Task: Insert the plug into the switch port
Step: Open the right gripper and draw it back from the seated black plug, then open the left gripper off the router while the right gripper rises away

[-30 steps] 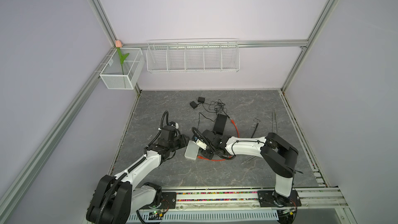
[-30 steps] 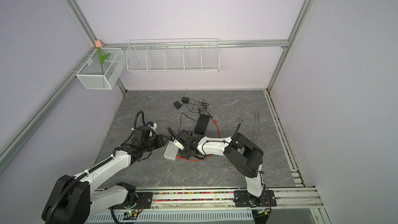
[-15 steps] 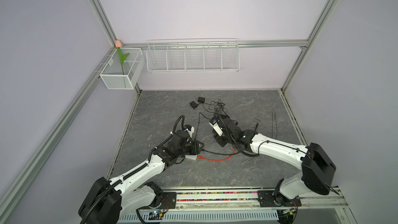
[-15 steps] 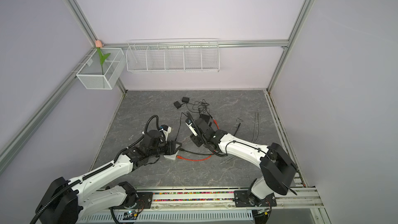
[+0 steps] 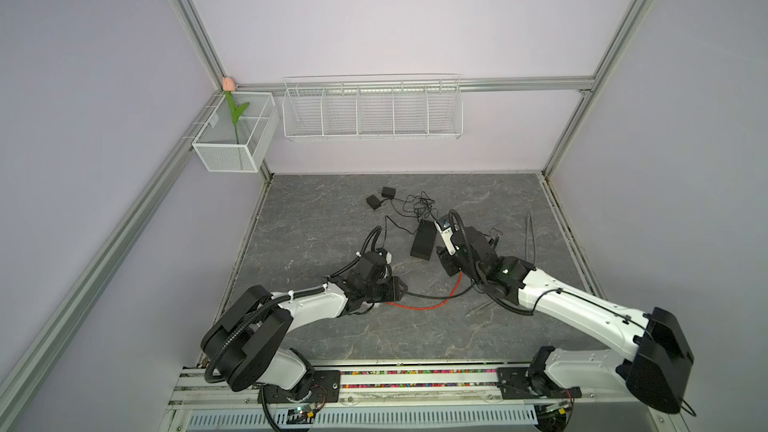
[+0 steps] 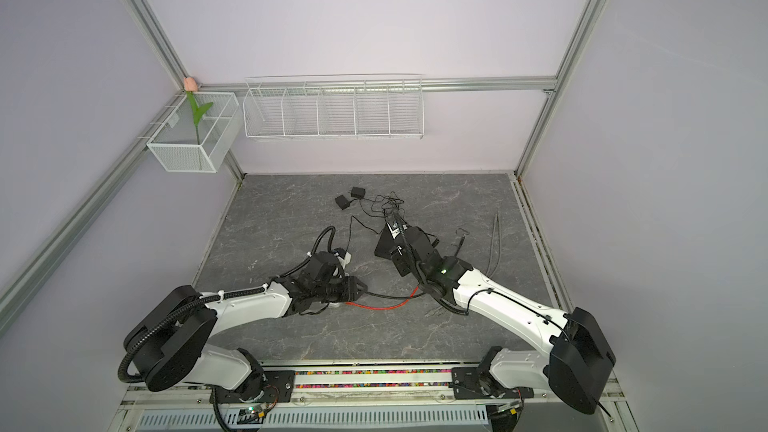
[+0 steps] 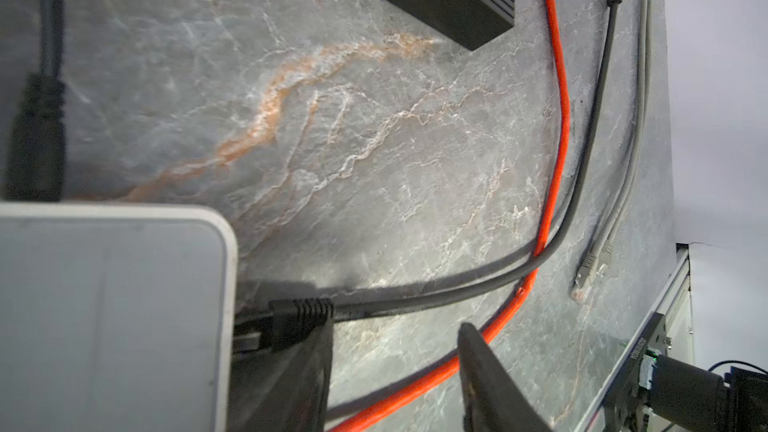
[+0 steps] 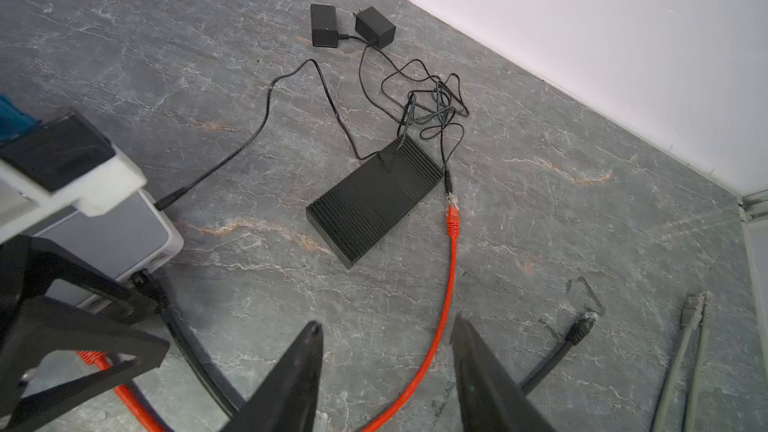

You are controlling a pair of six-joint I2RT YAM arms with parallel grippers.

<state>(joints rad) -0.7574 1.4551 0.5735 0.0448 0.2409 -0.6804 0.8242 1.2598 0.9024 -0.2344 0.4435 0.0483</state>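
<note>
Left gripper (image 7: 397, 322) low beside white switch (image 7: 104, 317), jaws apart, right gripper (image 8: 385, 322) raised, jaws apart

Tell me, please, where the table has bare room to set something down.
Bare: far-left, between side wall and adapters; near strip between red cable and rail. Crowded: the middle, around the black box and wires.

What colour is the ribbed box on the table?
The box is black; clearest in the right wrist view.

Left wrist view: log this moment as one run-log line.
black Ethernet plug: at white switch box port | left hand: open | right hand: open
</note>
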